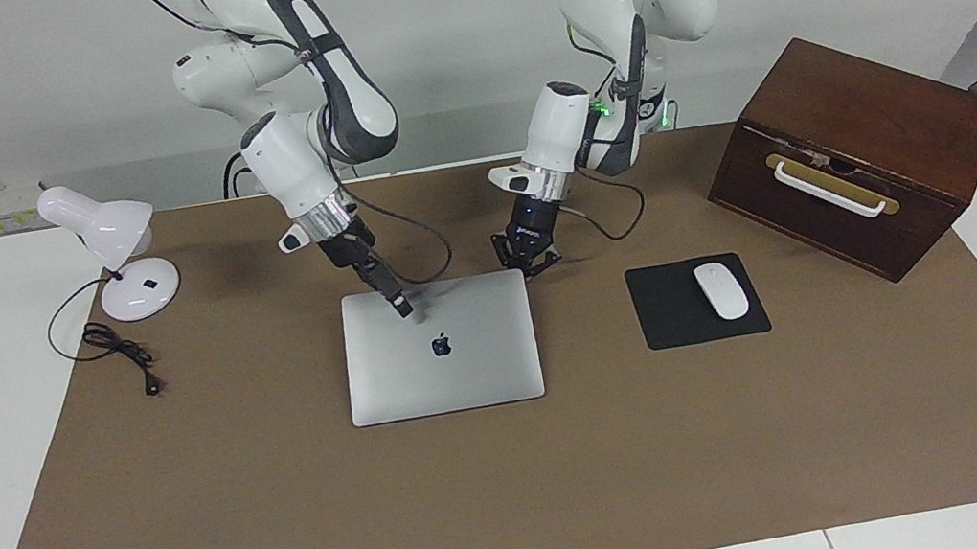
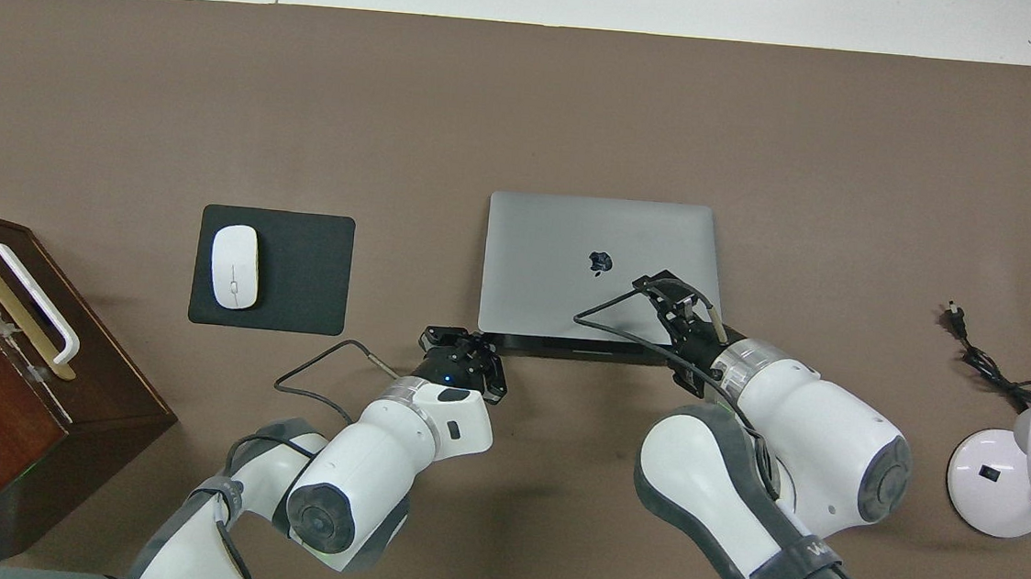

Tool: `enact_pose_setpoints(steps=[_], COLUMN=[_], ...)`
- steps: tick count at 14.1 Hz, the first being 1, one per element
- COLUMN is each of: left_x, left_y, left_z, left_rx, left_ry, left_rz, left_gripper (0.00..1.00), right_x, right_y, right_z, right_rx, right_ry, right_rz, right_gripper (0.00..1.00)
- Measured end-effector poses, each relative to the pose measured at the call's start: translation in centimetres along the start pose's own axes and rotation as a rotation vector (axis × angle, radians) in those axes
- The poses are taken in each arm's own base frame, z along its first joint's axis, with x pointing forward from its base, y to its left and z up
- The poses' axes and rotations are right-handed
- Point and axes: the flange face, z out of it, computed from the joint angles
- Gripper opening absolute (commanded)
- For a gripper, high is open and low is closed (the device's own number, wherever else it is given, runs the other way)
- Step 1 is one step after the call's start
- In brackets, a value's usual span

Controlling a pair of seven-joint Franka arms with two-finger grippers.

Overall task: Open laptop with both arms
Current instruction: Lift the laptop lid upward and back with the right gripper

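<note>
The silver-grey laptop lies partly open on the brown mat, with the apple logo on its lid; it also shows in the overhead view. My right gripper points down onto the lid near the edge nearest the robots, at the right arm's end; it also shows in the overhead view. My left gripper is closed and empty, low over the mat beside the laptop's near corner at the left arm's end; it also shows in the overhead view.
A black mouse pad with a white mouse lies beside the laptop toward the left arm's end. A brown wooden box with a white handle stands past it. A white desk lamp and its cable are at the right arm's end.
</note>
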Motion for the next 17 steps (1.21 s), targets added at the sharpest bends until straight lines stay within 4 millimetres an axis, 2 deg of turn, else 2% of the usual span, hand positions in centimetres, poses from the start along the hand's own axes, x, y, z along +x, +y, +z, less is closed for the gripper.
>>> enact_pose_setpoints(steps=[3,9,17], left_x=[0.0,0.0,0.0], left_y=[0.0,0.0,0.0], left_z=[0.0,0.0,0.0], left_rx=[0.000,0.000,0.000], left_ry=[0.000,0.001,0.001], left_rz=[0.002,0.003,0.006], left_gripper=[0.00,0.00,0.00], right_x=[0.1,0.0,3.5], right_y=[-1.8,-7.6,-13.7], right_z=[-0.1,-0.7,-1.0], right_rx=[0.034,0.147,0.247], right_ry=[0.014,0.055,0.112], right_rz=[-0.007,-0.091,-0.166], right_gripper=[1.00,1.00,1.00])
